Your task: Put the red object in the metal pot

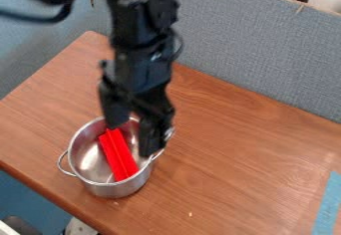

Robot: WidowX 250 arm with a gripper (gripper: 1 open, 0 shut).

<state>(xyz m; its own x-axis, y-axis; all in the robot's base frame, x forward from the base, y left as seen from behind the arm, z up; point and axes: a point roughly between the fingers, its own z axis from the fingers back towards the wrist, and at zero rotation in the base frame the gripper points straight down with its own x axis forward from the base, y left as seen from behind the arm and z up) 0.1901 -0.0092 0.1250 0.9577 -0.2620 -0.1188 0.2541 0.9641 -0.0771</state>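
On the wooden table [253,149], which fills most of the view with its brown top and runs up to a grey-blue padded wall [253,50] behind, the scene is set near the front-left part of the surface. The dark robot arm [140,30] comes down from the top of the picture and hangs nearly straight down over that area, covering part of what lies below. Its gripper [136,121] points downward with its two black fingers [158,131] spread well apart and nothing between them; the finger on the right of the view reaches down in front of the pot's rim, the other ends by the pot's upper left edge. Whether either finger touches the rim cannot be told.

The metal pot [94,174] stands upright on the table, round and shiny, with a small loop handle showing on its left side. Inside it lies the red object [120,153], a bright red bar resting aslant on the pot's bottom, one end toward the back wall of the pot, the other toward the front. Its upper end is partly hidden behind the gripper.
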